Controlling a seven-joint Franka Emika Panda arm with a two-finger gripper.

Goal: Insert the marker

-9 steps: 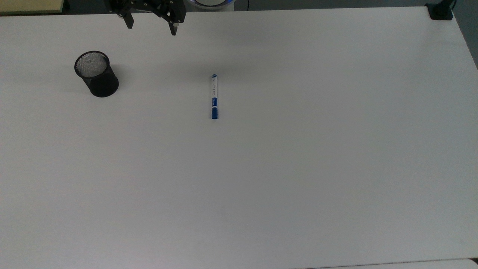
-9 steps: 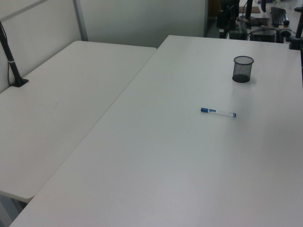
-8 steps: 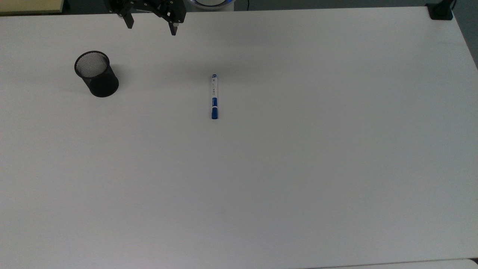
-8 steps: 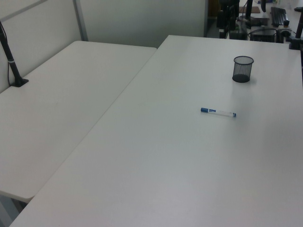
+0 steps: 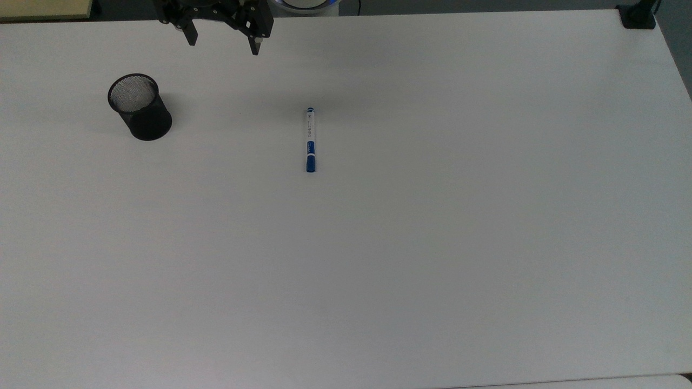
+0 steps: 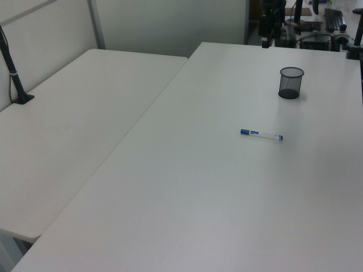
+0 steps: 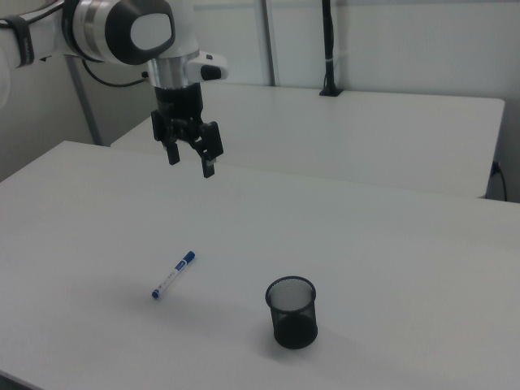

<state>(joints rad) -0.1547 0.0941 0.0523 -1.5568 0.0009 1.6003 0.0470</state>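
The marker (image 5: 310, 140) lies flat on the white table (image 5: 411, 232), white barrel with a blue cap toward the top view's bottom; it also appears as the marker (image 6: 261, 134) and the marker (image 7: 173, 275). A black mesh cup (image 5: 139, 107) stands upright to the top view's left of it, also seen as the cup (image 6: 290, 83) and the cup (image 7: 292, 312). My gripper (image 5: 223, 46) hangs open and empty above the table's far edge, high over the surface in the right view (image 7: 189, 164), well away from marker and cup.
A second white table (image 6: 62, 130) adjoins on the left view's left. A black clamp post (image 5: 638, 15) sits at the top view's upper right corner. Another black post (image 6: 12, 73) stands on the neighbouring table.
The gripper has come down very slightly, staying at the same place over the table. Marker and cup have not moved.
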